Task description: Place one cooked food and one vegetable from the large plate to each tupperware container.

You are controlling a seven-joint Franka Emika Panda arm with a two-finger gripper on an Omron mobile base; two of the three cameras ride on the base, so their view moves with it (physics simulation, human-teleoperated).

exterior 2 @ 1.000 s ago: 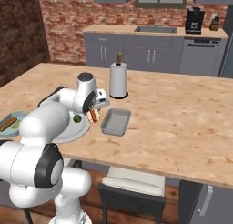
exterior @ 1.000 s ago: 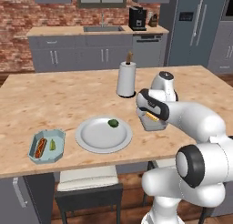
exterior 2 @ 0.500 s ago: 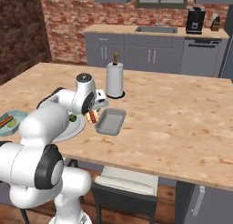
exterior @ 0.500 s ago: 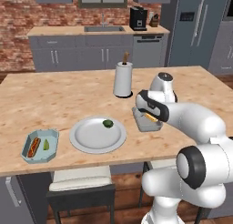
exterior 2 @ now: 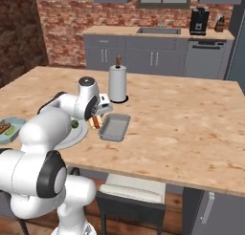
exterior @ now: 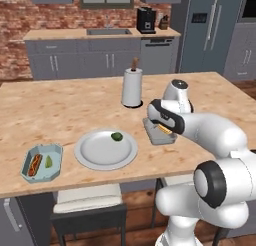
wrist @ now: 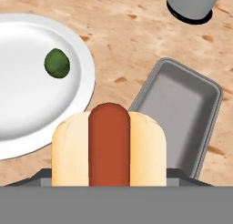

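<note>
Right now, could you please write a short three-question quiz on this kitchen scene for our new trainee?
1. True or false: the grey tray is empty.
2. What does the gripper hold: A a hot dog, B a carrot, C a spoon?
3. Fill in: the green vegetable lies on the large ____.

Key: 1 true; 2 A; 3 plate.

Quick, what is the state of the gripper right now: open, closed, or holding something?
Gripper: closed on the hot dog, held above the counter beside the grey tray.
</note>
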